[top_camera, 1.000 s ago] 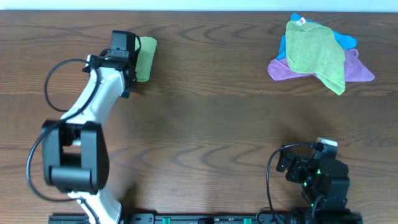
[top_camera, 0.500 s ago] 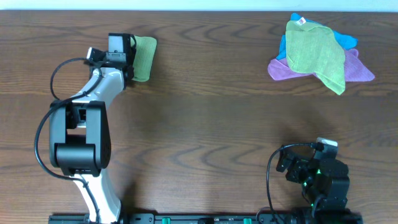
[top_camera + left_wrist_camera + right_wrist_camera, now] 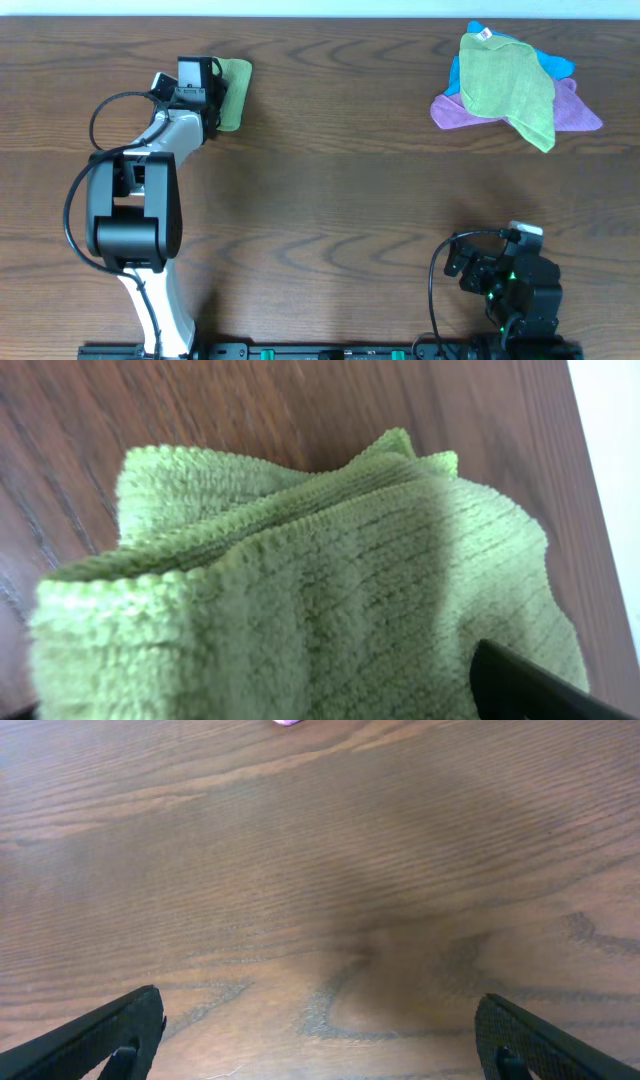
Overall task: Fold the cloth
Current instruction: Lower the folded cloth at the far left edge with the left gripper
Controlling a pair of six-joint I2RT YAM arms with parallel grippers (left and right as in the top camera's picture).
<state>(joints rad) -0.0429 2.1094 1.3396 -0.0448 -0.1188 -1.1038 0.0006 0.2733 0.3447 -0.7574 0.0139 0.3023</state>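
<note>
The cloth (image 3: 237,95) is a light lime-green bundle lying folded at the far left of the table. In the left wrist view the cloth (image 3: 300,560) fills a little over half the picture, with stacked layers and hemmed edges showing. My left gripper (image 3: 220,97) is down on the cloth's left side. Only one of its fingers (image 3: 520,685) shows, standing wide at the lower right; the other is hidden behind the cloth. My right gripper (image 3: 458,262) rests near the front right, open over bare wood (image 3: 320,1040).
A pile of cloths (image 3: 510,90) lies at the back right: a duller green one with a tag on top of purple and blue ones. The table's far edge runs just behind both the pile and the folded cloth.
The left arm's elbow and shoulder have swung back and upright, while its gripper came down to the cloth. The right arm has not moved.
</note>
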